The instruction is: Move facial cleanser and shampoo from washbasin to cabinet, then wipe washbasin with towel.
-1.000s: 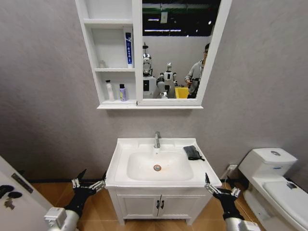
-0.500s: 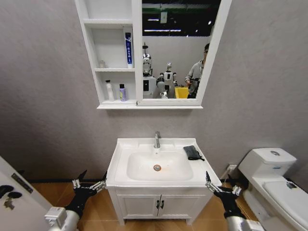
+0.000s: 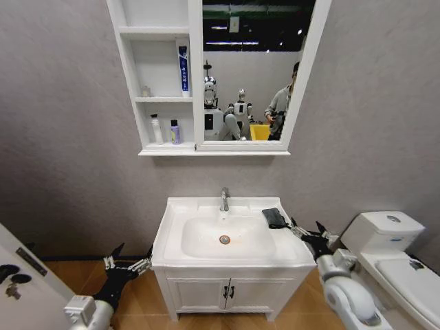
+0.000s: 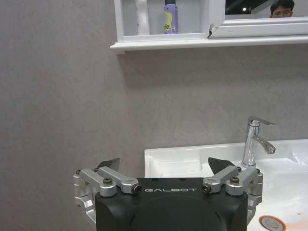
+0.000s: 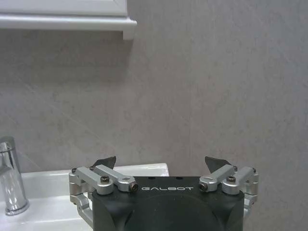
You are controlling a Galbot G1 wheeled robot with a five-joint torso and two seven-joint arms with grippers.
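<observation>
Noting the towel [image 3: 276, 218] on the washbasin's [image 3: 172, 227] rear right rim, you have the open, empty right claw [image 3: 306, 232] just beside it, left claw [image 3: 127, 263] open, low and far.

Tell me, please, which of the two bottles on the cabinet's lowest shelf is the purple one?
The right-hand bottle, nearer the mirror: it is purple with a dark cap, while its neighbour, the white bottle, is taller and slimmer.
</observation>
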